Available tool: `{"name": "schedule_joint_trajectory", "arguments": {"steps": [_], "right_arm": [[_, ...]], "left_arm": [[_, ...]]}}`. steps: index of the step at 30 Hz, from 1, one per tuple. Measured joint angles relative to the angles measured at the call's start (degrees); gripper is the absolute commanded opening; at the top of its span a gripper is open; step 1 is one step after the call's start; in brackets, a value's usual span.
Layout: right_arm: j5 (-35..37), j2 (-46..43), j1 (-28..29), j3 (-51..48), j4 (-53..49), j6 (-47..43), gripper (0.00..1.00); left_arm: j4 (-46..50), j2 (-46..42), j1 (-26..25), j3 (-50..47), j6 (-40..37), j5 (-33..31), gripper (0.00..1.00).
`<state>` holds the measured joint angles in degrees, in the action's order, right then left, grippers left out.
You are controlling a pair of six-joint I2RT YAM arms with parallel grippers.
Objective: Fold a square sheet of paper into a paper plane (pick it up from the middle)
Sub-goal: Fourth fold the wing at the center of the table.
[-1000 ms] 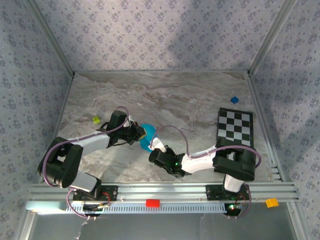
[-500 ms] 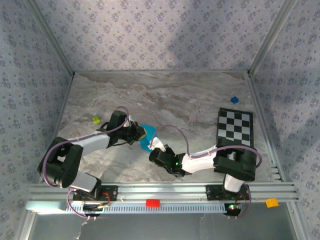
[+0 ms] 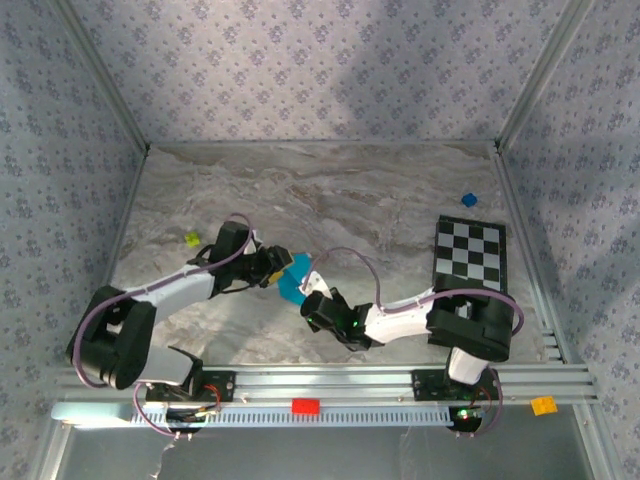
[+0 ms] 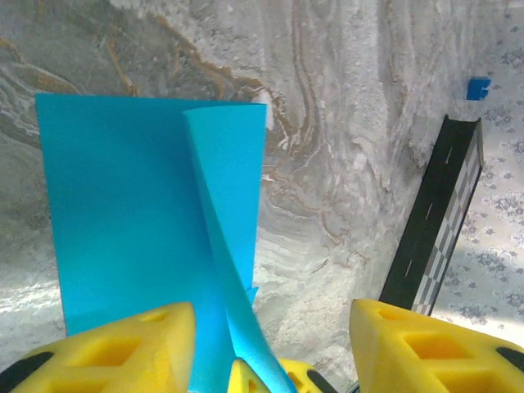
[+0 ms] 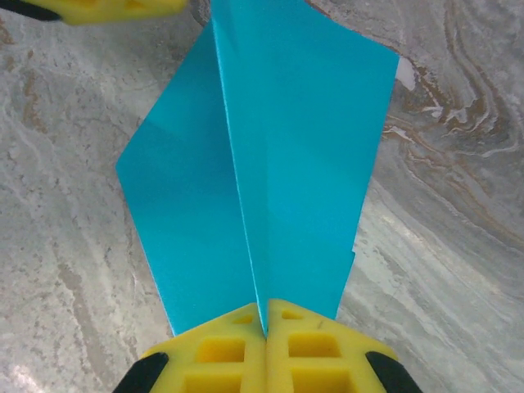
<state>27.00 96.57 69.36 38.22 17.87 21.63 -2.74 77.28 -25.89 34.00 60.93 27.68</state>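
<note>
Paper [image 5: 270, 164] edge — inside right gripper [image 5: 264, 321]

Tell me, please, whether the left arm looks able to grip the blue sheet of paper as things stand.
Probably yes: the left hand is open, its fingers either side of the raised fold of the sheet of paper, with nothing in the way. The right hand is shut on the same fold.
</note>
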Motion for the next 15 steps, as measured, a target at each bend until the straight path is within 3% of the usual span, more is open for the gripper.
{"name": "schedule_joint_trajectory", "arguments": {"steps": [7,15], "right_arm": [[-5.3,1.2,-2.4,-0.4,2.8,3.5,0.01],[-11.2,1.6,-4.8,-3.0,8.5,7.6,0.02]], "left_arm": [[3.0,-2.6,0.1,0.0,-0.4,-1.9,0.54],[4.0,-2.6,0.1,0.0,-0.2,-2.5,0.39]]}}
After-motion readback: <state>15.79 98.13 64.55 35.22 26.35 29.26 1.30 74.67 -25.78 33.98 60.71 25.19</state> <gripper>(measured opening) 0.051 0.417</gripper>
